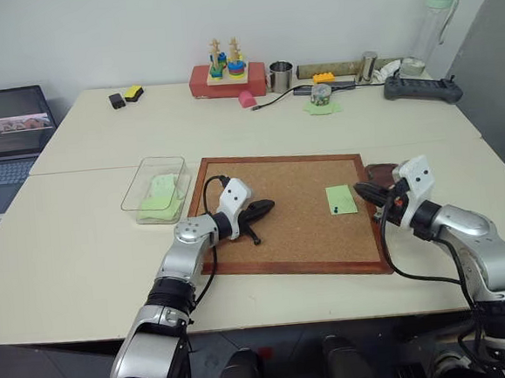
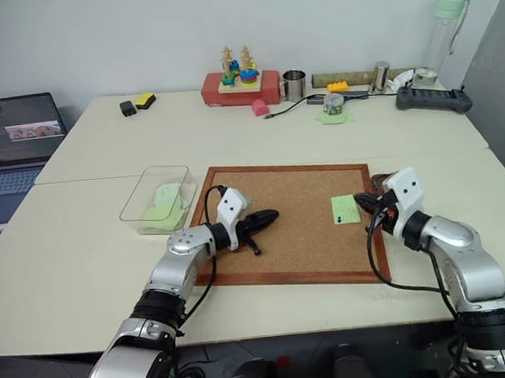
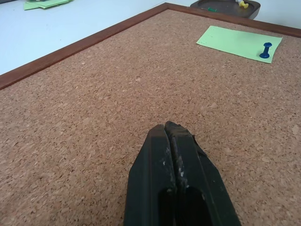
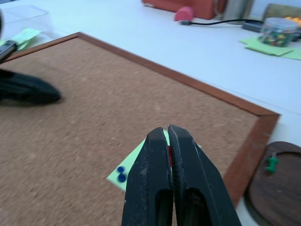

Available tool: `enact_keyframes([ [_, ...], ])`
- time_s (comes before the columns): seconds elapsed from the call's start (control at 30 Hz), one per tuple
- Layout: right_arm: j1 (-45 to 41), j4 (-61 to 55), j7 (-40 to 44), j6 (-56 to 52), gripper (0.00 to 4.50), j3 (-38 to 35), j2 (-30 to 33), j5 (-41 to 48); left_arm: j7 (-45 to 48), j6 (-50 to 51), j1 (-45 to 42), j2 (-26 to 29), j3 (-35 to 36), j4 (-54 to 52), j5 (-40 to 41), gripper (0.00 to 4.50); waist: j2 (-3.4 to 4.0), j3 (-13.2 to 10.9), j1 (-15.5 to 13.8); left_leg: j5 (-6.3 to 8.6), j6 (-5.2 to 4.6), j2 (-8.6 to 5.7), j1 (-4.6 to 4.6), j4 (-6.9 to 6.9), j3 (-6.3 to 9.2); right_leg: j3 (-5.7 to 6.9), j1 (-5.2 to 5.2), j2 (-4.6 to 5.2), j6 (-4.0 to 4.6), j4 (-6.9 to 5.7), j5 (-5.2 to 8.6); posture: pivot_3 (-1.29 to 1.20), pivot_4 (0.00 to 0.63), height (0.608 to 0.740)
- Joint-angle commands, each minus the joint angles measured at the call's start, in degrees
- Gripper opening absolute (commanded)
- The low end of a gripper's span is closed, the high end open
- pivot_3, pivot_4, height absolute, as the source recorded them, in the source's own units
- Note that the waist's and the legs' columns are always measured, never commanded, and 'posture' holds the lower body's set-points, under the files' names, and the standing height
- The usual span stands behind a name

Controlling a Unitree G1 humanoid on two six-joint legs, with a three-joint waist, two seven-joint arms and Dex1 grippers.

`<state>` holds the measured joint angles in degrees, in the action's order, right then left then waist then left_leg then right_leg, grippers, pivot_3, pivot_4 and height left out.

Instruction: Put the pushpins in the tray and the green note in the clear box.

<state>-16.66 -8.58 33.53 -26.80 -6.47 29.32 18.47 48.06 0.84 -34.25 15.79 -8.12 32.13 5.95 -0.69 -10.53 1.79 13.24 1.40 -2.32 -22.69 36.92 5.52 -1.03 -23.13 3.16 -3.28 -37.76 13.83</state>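
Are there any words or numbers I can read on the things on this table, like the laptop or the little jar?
No text can be read anywhere.
Open laptop screen: a picture and marks, too small to read.
Small round jar of coloured bits: any label is too blurred.
Pale green paper note pinned on the corkboard: blank.

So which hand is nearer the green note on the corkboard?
Right. The right hand sits just beside the green note; the left hand is farther off across the corkboard.

closed right claw [image 4: 169, 129], maybe pinching red pin
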Motion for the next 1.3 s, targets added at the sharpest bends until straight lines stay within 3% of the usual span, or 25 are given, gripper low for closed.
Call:
enact_keyframes([
  [0.03, -4.71, 3.81, -8.06, 2.86, 0.01, -0.39, -0.33, -6.74, 0.41, 1.24, 1.75, -0.15, -1.5, 1.6, -1.52, 0.0, 0.01, 0.01, -0.02, 0.0, 0.0, -0.01, 0.0, 0.01, -0.01, 0.0, -0.01, 0.0, 0.0, 0.0, 0.0, 0.0, 0.15, 0.74],
  [0.27, -10.39, 15.2, -19.48, 6.64, 0.01, 1.72, -3.0, -16.47, 0.57, 1.13, 1.28, -0.36, -1.59, 1.98, -1.66, 0.0, 0.04, 0.02, -0.11, 0.0, 0.0, -0.03, 0.0, -0.03, -0.05, 0.0, -0.01, 0.0, 0.11, -0.01, -0.06, 0.0, 0.15, 0.74],
  [0.6, -11.86, 21.41, -23.38, 9.26, 0.01, 1.2, -5.5, -18.49, 0.48, 1.2, 1.45, -0.39, -1.42, 1.62, -1.79, 0.0, 0.05, 0.03, -0.08, 0.0, 0.0, -0.03, 0.0, -0.02, -0.07, -0.02, -0.01, 0.0, 0.11, -0.03, -0.06, 0.0, 0.15, 0.74],
  [0.63, -11.91, 21.54, -23.28, 9.33, 0.44, 1.14, -5.58, -18.36, 0.48, 1.21, 1.45, -0.39, -1.4, 1.63, -1.8, 0.0, 0.05, 0.03, -0.07, 0.0, 0.0, -0.03, 0.0, -0.02, -0.07, -0.02, -0.01, 0.0, 0.11, -0.03, -0.06, 0.0, 0.15, 0.74],
  [0.67, -11.93, 21.6, -23.23, 9.41, 0.45, 1.12, -5.63, -18.3, 0.46, 1.19, 1.43, -0.4, -1.4, 1.68, -1.83, 0.0, 0.05, 0.03, -0.07, 0.0, 0.0, -0.03, 0.0, -0.02, -0.07, -0.01, -0.01, 0.0, 0.11, -0.03, -0.06, 0.0, 0.15, 0.74],
  [0.83, -11.89, 21.54, -23.15, 9.75, 1.83, 0.92, -5.66, -18.17, 0.45, 1.04, 1.31, -0.49, -1.35, 1.87, -1.84, 0.0, 0.06, 0.03, -0.06, 0.0, 0.0, -0.03, 0.0, -0.02, -0.06, -0.01, -0.01, 0.0, 0.1, -0.03, -0.06, 0.0, 0.15, 0.74],
  [1.03, -11.46, 17.85, -22.3, 10.5, 3.08, 0.56, -5.05, -17.71, 0.41, 1.05, 1.17, -0.58, -1.29, 1.96, -1.8, 0.0, 0.06, 0.04, -0.06, 0.0, 0.0, -0.03, 0.0, -0.02, -0.06, -0.01, -0.01, 0.0, 0.1, -0.03, -0.06, 0.0, 0.15, 0.74],
  [1.3, -4.41, 0.2, -8.22, 1.87, 3.08, 1.47, -2.53, -7.2, 0.3, 1.16, 1.27, -0.51, -1.1, 1.89, -1.74, 0.0, 0.05, 0.05, -0.09, 0.0, 0.0, -0.01, -0.01, -0.02, 0.0, 0.03, 0.01, 0.0, 0.02, -0.02, -0.01, 0.0, 0.15, 0.74],
])
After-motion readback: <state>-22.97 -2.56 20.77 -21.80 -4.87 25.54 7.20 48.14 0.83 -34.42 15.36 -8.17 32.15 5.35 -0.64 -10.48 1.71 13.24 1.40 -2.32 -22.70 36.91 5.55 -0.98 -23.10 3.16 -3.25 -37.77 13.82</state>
